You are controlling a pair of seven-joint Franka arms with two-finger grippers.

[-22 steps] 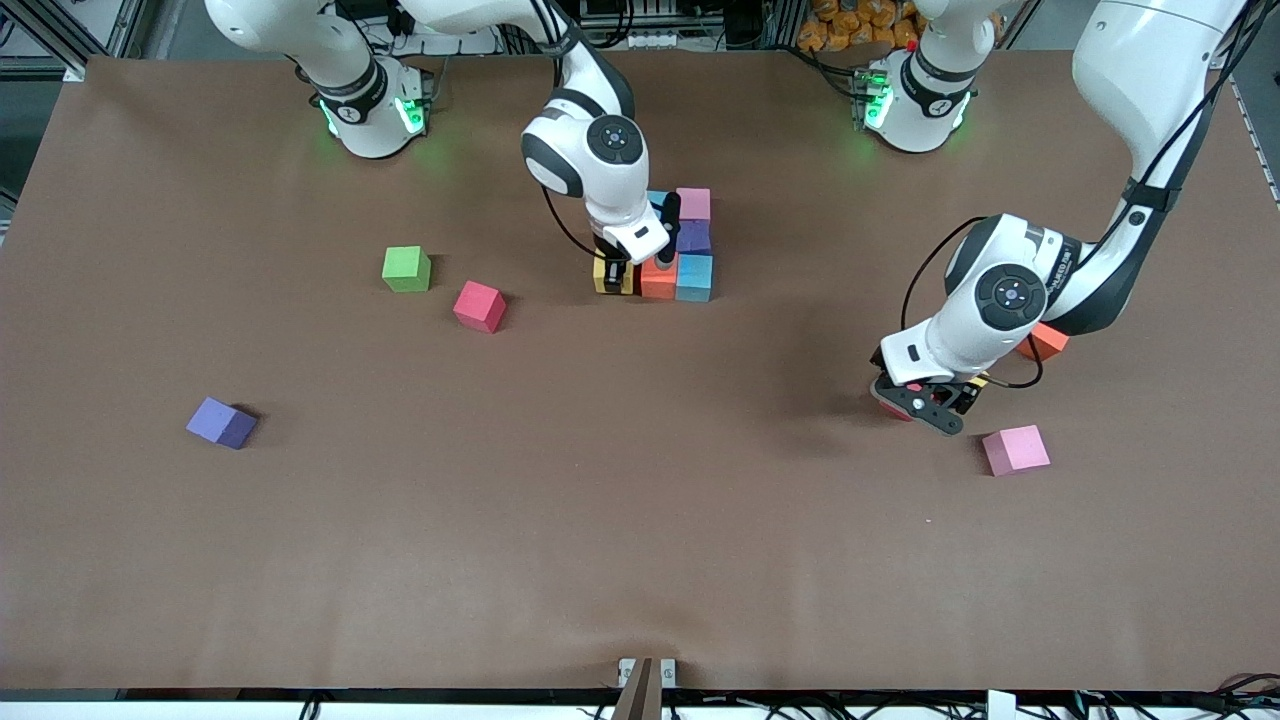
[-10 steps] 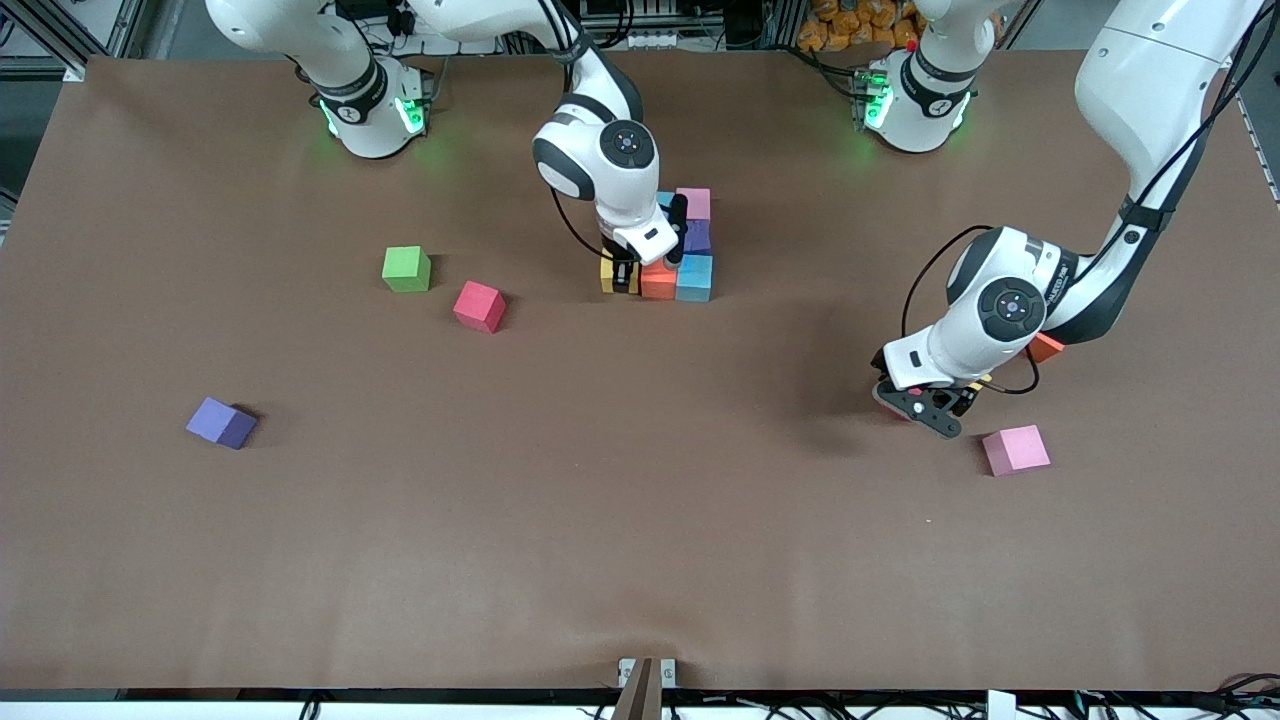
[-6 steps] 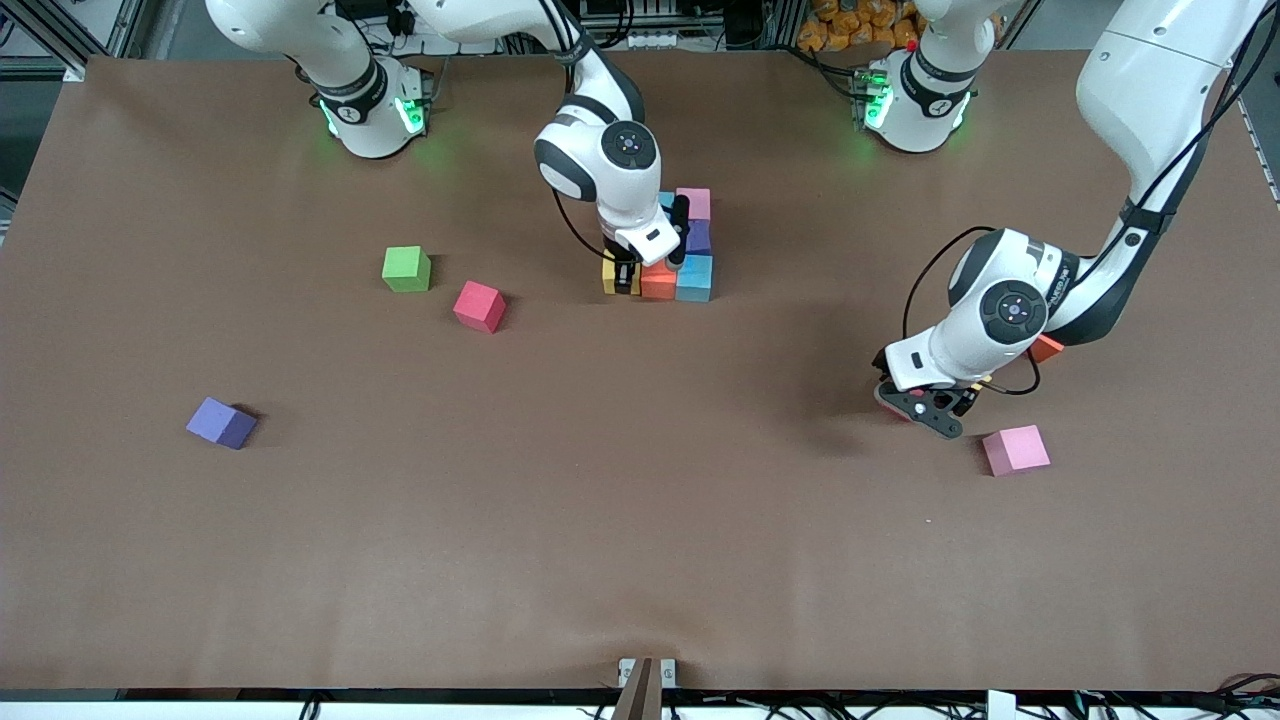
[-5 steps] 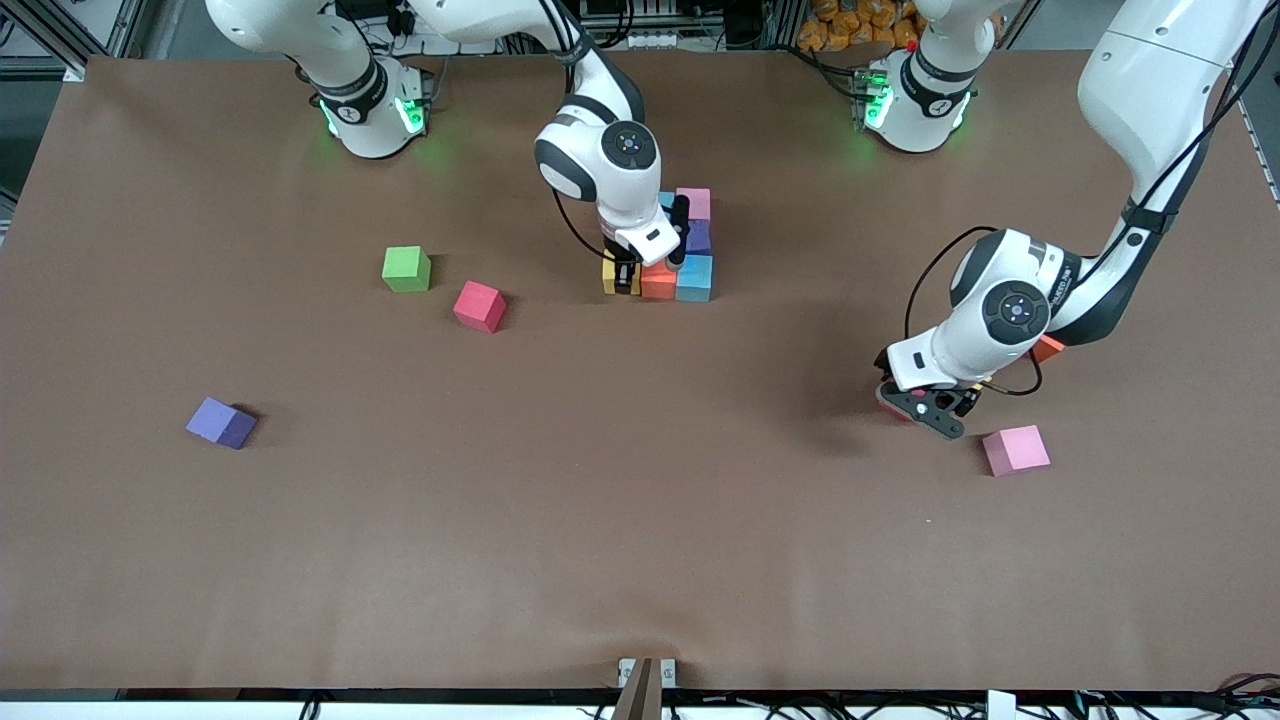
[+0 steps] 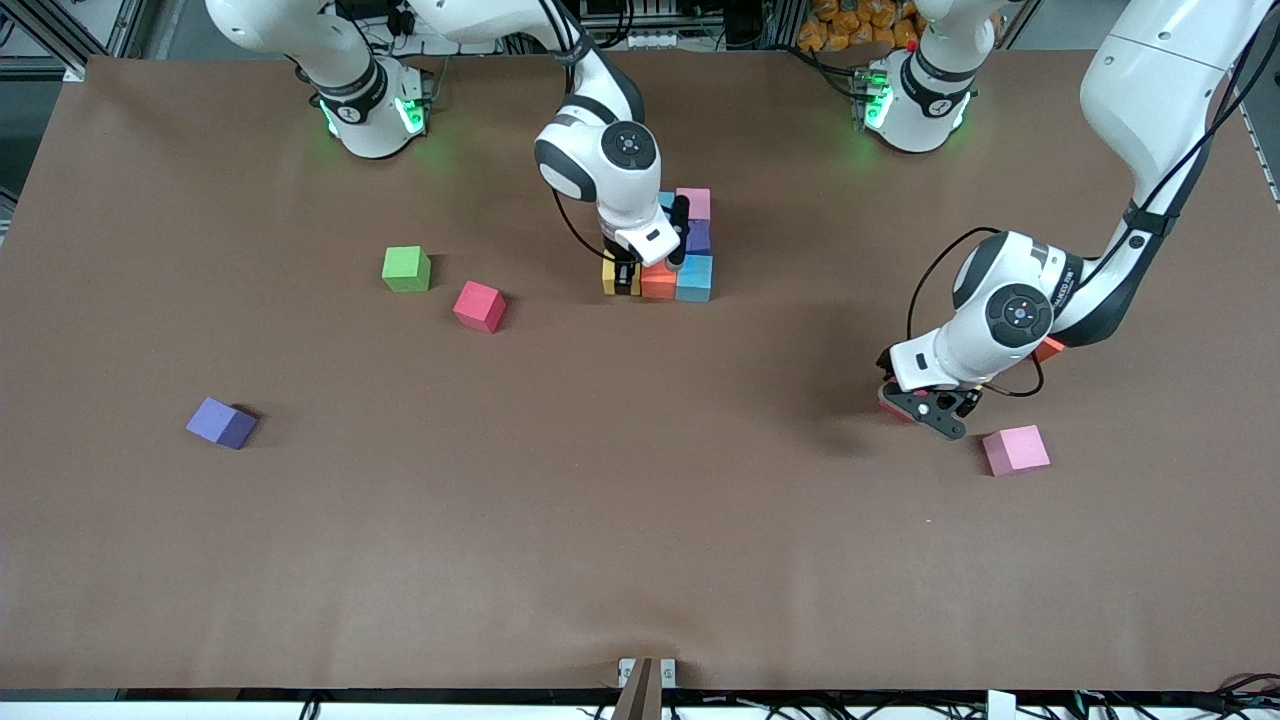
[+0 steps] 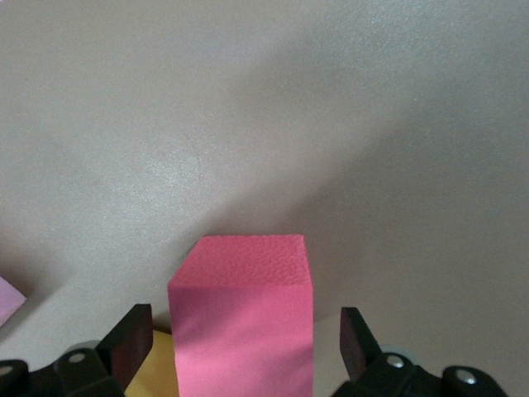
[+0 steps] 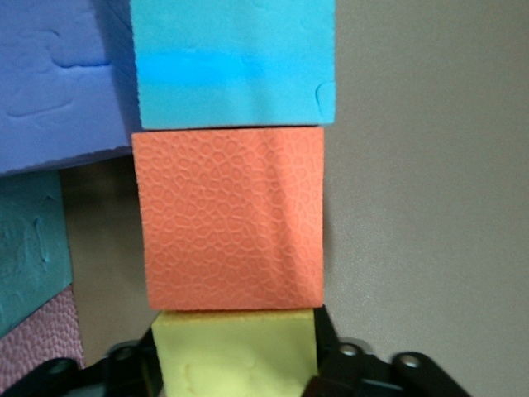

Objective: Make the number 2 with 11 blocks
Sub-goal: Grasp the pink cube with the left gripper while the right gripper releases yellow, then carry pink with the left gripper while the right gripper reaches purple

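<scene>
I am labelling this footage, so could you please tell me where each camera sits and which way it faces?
Front view: high across the table, facing both arms' bases.
Left wrist view: on the left arm, looking down at a red cube between the open left gripper fingers.
Right wrist view: on the right arm, over the yellow cube; the front view shares it.

Broad bare surface (image 5: 640, 520) runs along the edge nearest the front camera — only a purple block (image 5: 221, 422) and a pink block (image 5: 1015, 449) sit there, well apart. Mid-surface, the block cluster (image 5: 678, 262) and right pincer (image 5: 645, 270) crowd together.
</scene>
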